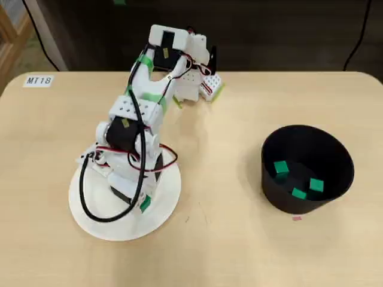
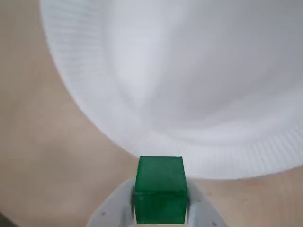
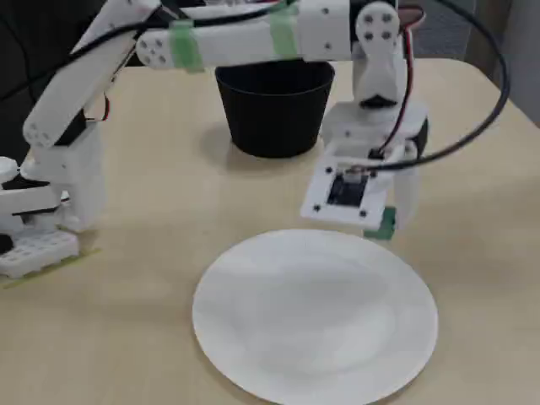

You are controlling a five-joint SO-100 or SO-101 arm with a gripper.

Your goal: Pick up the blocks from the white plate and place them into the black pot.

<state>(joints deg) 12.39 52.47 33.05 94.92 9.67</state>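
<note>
My gripper [image 2: 161,210] is shut on one green block [image 2: 160,182], which is pinched between the white fingers [image 2: 112,208] at the bottom of the wrist view. The block hangs just off the rim of the white plate [image 2: 189,71], whose surface is bare. In the fixed view the held block [image 3: 386,224] sits at the far right edge of the plate [image 3: 312,312], in front of the black pot [image 3: 274,110]. From overhead, the arm covers much of the plate [image 1: 90,222], and the block [image 1: 145,205] peeks out under it. The pot [image 1: 347,170] holds three green blocks [image 1: 280,168].
The arm's base [image 1: 179,54] is mounted at the table's back edge and also shows at the left of the fixed view [image 3: 42,236]. A black cable [image 1: 90,206] loops over the plate. A label reading MT18 [image 1: 39,80] lies at the back left corner.
</note>
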